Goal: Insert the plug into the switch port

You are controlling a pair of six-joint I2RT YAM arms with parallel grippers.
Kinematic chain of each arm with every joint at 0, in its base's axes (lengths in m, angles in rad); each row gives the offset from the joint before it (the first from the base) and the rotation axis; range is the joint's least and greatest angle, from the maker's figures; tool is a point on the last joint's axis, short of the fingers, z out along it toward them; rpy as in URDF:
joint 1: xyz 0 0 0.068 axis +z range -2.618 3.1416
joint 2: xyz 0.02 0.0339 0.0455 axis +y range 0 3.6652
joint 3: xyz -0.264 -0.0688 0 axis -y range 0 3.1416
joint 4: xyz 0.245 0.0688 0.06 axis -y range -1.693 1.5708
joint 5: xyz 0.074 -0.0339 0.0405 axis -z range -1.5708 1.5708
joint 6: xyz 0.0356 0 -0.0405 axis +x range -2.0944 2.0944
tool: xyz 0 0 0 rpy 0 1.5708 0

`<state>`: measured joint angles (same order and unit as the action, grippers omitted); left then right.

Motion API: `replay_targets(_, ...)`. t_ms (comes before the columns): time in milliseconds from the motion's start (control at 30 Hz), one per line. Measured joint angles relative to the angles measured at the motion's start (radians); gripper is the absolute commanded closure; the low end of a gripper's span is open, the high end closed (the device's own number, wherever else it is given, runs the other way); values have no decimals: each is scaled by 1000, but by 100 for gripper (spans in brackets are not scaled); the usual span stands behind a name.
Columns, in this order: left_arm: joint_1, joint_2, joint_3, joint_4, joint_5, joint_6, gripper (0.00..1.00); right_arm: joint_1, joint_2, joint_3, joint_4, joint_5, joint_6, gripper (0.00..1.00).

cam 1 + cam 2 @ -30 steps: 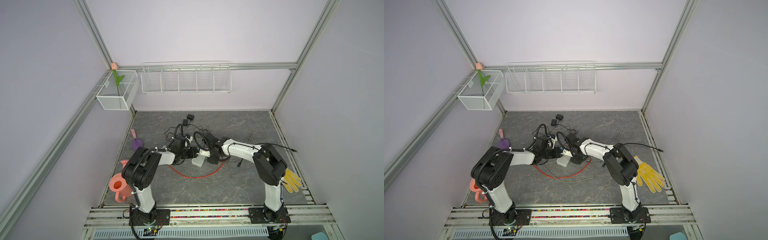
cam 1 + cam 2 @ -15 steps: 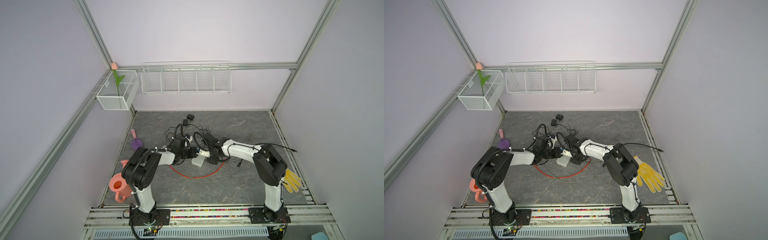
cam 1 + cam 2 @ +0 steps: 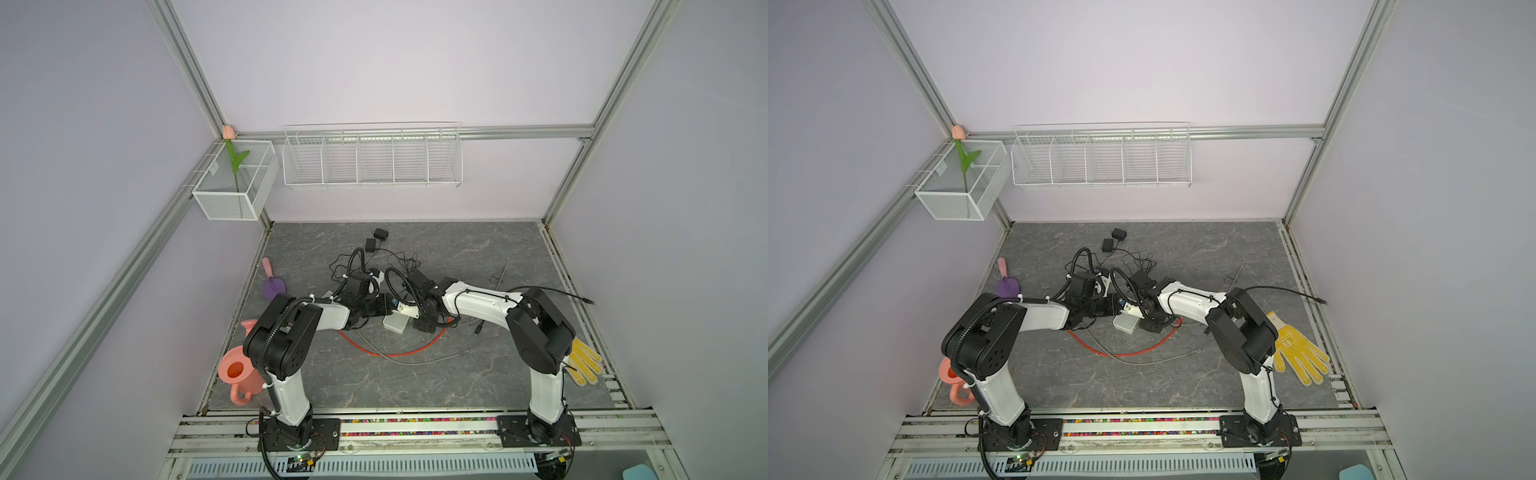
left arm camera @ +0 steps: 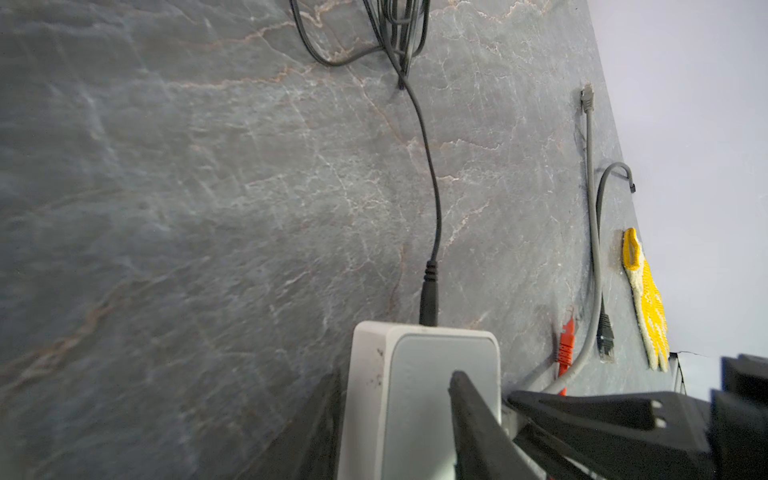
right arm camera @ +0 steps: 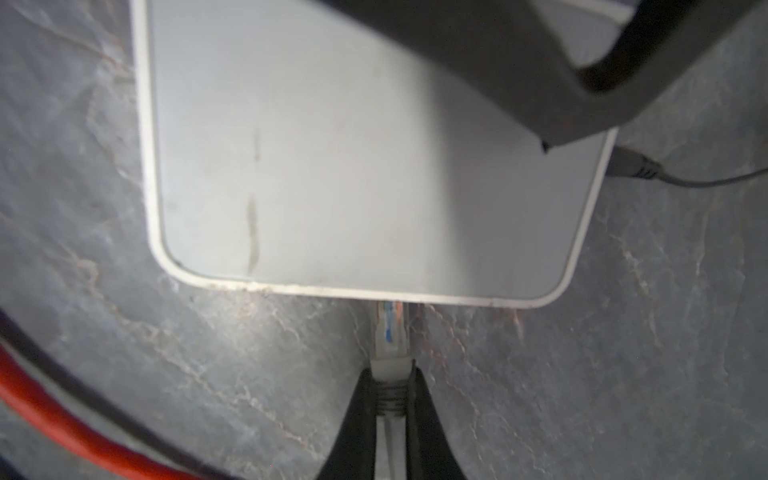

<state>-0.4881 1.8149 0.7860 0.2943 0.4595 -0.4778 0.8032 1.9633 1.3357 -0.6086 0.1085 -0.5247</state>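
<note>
1. The grey, stone-patterned bench (image 3: pixel 478 257) filled the floor of the cell, with a tangle of black leads (image 3: pixel 374 257) toward its middle.
2. Two arms stretched in from the near rail. The left arm (image 3: pixel 291 332) and right arm (image 3: pixel 536 328) stood nose to nose at mid-bench.
3. A white wire rack (image 3: pixel 372 160) hung on the back wall.
4. A pink can (image 3: pixel 239 372) stood at the bench's left edge beside the left arm's elbow. A yellow glove (image 3: pixel 1298 353) lay flat by the right arm's elbow.
5. A red cable (image 3: pixel 395 353) curved over the bench just in front of the claws.
6. The switch (image 3: pixel 395 323), a small white box, sat between the two claws at mid-bench. A power lead (image 4: pixel 432 199) was plugged into one side of it.
7. The left claw (image 4: pixel 392 386) stood partway open around the switch and clamped it through its thickness. One finger (image 4: pixel 469 415) lay on the top face, and the other showed dark beneath.
8. The right claw (image 5: pixel 390 382) was pinched nearly closed on the plug's boot.
9. The plug (image 5: pixel 388 328), clear-tipped, pointed straight at the side of the switch next round from the power lead. Its tip met that edge, but I couldn't tell how far in it sat.
</note>
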Motion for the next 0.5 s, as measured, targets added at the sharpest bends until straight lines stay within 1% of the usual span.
replay_targets(500, 0, 0, -1, 1, -6, 0, 56, 2, 1, 18, -12, 8, -25, 93)
